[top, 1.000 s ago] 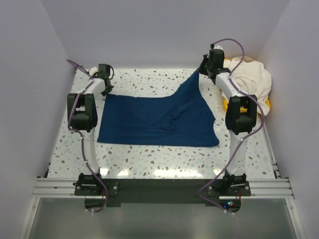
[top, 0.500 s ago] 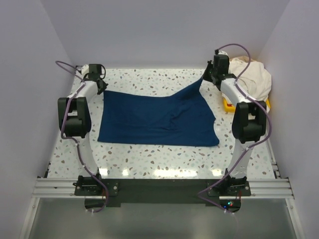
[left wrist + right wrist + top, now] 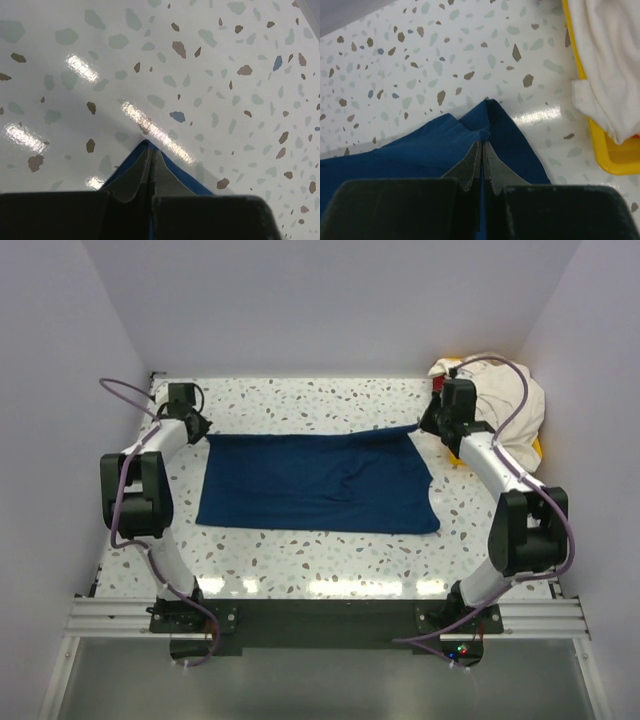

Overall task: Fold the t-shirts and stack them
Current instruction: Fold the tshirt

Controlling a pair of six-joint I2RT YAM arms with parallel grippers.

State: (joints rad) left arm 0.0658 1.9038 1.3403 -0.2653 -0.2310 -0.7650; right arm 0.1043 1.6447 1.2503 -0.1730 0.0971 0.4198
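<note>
The navy blue t-shirt [image 3: 315,480] lies spread as a wide rectangle across the middle of the table. My left gripper [image 3: 197,429] is shut on its far left corner [image 3: 145,146], low at the table. My right gripper [image 3: 428,426] is shut on its far right corner [image 3: 487,131], raised above the table. The cream white t-shirt [image 3: 500,400] lies bunched in the yellow tray [image 3: 540,448] at the far right; it also shows in the right wrist view [image 3: 605,60].
The yellow tray's rim [image 3: 600,150] lies close to the right of my right gripper. The booth walls close in the table at the back and both sides. Speckled tabletop [image 3: 300,550] shows in front of the navy shirt.
Both grippers moved outward. The right one drew the raised far right corner toward the front of the table, so the navy shirt is now stretched. The left one kept gripping the left corner.
</note>
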